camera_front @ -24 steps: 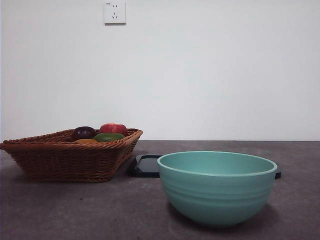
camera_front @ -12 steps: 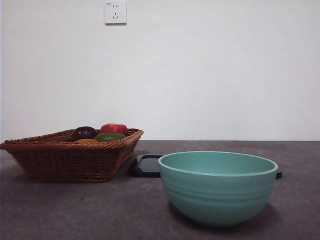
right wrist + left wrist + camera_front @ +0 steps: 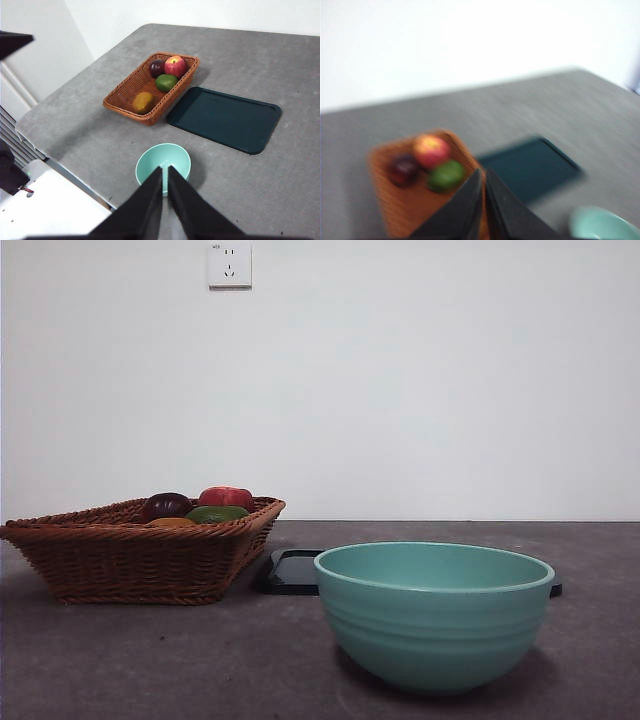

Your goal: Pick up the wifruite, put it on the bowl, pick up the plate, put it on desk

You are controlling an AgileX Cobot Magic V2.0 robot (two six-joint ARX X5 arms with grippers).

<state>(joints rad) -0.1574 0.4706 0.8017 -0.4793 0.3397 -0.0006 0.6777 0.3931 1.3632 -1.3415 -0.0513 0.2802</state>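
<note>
The wifruite (image 3: 143, 102), an orange-brown oval, lies at the near end of a wicker basket (image 3: 125, 95); from the front only its top (image 3: 172, 523) shows over the rim. The teal bowl (image 3: 433, 615) stands empty on the desk (image 3: 150, 660), with the plate (image 3: 223, 119), a flat dark rectangular tray, behind it (image 3: 292, 573). My right gripper (image 3: 165, 170) hangs shut and empty high over the bowl (image 3: 163, 162). Above the basket (image 3: 395, 210), in a blurred view, my left gripper (image 3: 482, 172) is shut and empty. Neither gripper appears in the front view.
Sharing the basket (image 3: 130, 560) are a red apple (image 3: 175, 66), a green fruit (image 3: 166, 82) and a dark purple fruit (image 3: 157, 67). The desk's near edge and a white unit (image 3: 55, 205) lie below the bowl in the right wrist view. A wall socket (image 3: 229, 264) is behind.
</note>
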